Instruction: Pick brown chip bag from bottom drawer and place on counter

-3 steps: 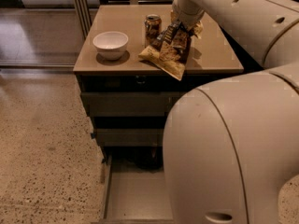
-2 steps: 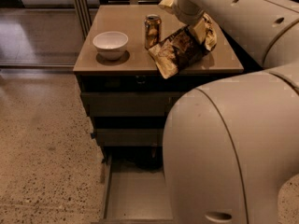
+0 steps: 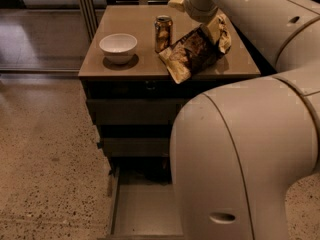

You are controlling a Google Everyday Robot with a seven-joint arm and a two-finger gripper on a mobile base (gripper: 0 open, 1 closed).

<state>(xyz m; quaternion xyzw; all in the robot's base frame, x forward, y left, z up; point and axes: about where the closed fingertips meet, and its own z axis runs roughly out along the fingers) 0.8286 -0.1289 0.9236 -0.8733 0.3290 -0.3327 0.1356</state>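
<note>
Gripper (image 3: 216,31) is over the right rear part of the desk (image 3: 130,69), reaching in from the upper right. Its fingers are open at the upper right end of the bag (image 3: 192,54).

The bag slants down to the left. Its lower cream end is near the desk's front edge, and whether it touches the top is unclear.

The desk top is a smooth, glossy tan square. A white bowl (image 3: 118,47) sits on the left. A gold can (image 3: 163,33) stands upright near the middle, just left of the bag.

Under the top are three grey drawers. The upper two (image 3: 130,111) are shut or nearly so. The bottom drawer (image 3: 145,209) is pulled out towards the camera, and its flat grey floor is bare where it shows.

A large cream arm (image 3: 250,154) fills the right half of the view and hides the drawer's right side.

The floor (image 3: 45,149) is speckled terrazzo. Behind it to the left is a darker, shinier strip (image 3: 35,39) with vertical metal posts (image 3: 86,9). The room is dim, with warm light.
</note>
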